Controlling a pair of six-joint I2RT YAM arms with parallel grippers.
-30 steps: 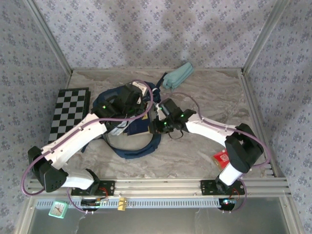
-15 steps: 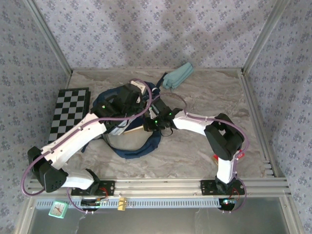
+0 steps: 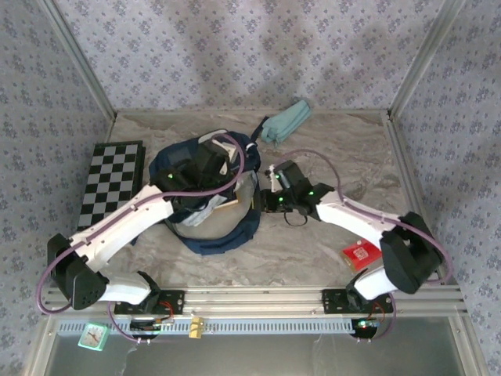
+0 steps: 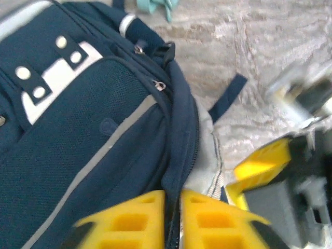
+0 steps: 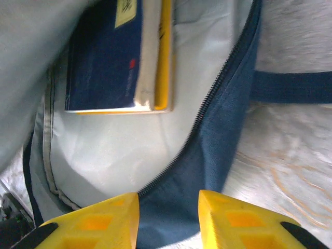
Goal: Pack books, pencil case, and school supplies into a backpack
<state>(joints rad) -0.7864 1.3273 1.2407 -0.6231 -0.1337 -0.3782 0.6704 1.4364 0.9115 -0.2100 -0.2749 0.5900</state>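
Nearest, beside the right arm's base, the small flat red packet with a white mark [image 3: 358, 253] lies on the marbled grey table [image 3: 329, 149]. At mid-table the large navy blue fabric backpack [image 3: 218, 244] lies flat. Its long axis runs near to far and its zippered mouth gapes toward the near side.

The left gripper [image 4: 174, 202] has its yellow fingers almost together at the zipper seam; I cannot tell if they pinch it. The right gripper [image 5: 168, 199] has its fingers apart and holds nothing, just off the rim.

Inside the backpack, on pale grey lining, a dark navy paperback [image 5: 101, 62] is stacked on a bright yellow paperback [image 5: 165, 46]. Their long sides point deeper into the bag, and folded fabric hides their far ends.

A black-and-white checkered board [image 3: 109, 184] lies to the left of the backpack. Farthest, the soft light teal fabric pencil case [image 3: 286, 123] slants from near-left to far-right.
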